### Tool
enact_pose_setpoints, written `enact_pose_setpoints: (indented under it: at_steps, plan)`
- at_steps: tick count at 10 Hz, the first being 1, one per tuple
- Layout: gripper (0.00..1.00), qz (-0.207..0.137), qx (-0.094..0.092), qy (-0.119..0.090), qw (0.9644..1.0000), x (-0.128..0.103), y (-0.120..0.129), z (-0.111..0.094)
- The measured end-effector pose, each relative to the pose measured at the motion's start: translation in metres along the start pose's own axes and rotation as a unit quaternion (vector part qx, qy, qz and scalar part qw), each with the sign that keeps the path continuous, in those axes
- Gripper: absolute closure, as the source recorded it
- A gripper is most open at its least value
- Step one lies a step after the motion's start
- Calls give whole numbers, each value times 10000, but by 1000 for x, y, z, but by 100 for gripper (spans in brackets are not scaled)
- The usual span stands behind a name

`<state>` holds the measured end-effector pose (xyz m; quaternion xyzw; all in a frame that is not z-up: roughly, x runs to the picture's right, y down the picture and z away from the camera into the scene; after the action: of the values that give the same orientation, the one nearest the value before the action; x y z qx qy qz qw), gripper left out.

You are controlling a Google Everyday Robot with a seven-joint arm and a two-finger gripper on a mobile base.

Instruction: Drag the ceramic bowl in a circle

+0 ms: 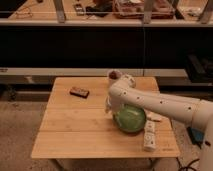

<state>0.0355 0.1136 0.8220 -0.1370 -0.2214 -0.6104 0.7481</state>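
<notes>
The ceramic bowl point(131, 120), round, shallow and glossy green, sits on the wooden table point(75, 130) right of centre. My white arm reaches in from the right and bends over the bowl. My gripper point(110, 106) hangs down at the bowl's left rim, touching or just beside it. The arm hides the bowl's upper edge.
A small white cup point(114, 76) with dark contents stands at the table's back edge, just behind the arm. A dark flat bar point(79, 92) lies at the back left. White packets point(149, 136) lie right of the bowl near the front right corner. Dark shelving stands behind the table.
</notes>
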Motion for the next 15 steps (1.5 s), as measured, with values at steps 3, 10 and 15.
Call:
enact_pose_setpoints:
  at_steps: [3, 10, 15]
  plan:
    - [67, -90, -138, -76, 9998, 0, 7, 5]
    - [67, -232, -365, -133, 9990, 5, 20, 23]
    - [67, -307, -638, -104, 9974, 5, 29, 41]
